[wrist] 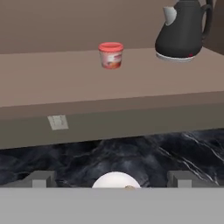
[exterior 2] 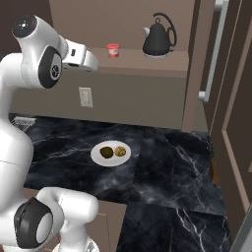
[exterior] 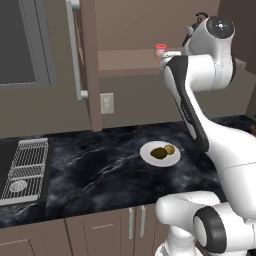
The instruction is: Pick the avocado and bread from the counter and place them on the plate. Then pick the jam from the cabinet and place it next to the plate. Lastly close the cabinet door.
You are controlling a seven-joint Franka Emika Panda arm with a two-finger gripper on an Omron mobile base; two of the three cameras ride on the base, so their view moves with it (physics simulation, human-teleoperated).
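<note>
- Resting on the round white plate (exterior: 148, 155) on the black marble desk (exterior: 100, 170), dark avocado (exterior: 158, 153) and tan bread (exterior: 170, 149): done.
- Red-lidded jam jar (wrist: 110, 55) stands on the cabinet shelf (wrist: 65, 83) at 12 o'clock; fetching and door-closing remain.
- Claw (wrist: 113, 180) spread apart, empty.

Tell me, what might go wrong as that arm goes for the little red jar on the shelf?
The jam jar is small and stands near the black kettle, so a wide reach might nudge the kettle. A poor grip could tip the jar off the shelf toward the plate below. The open cabinet door hangs well clear of the arm.
</note>
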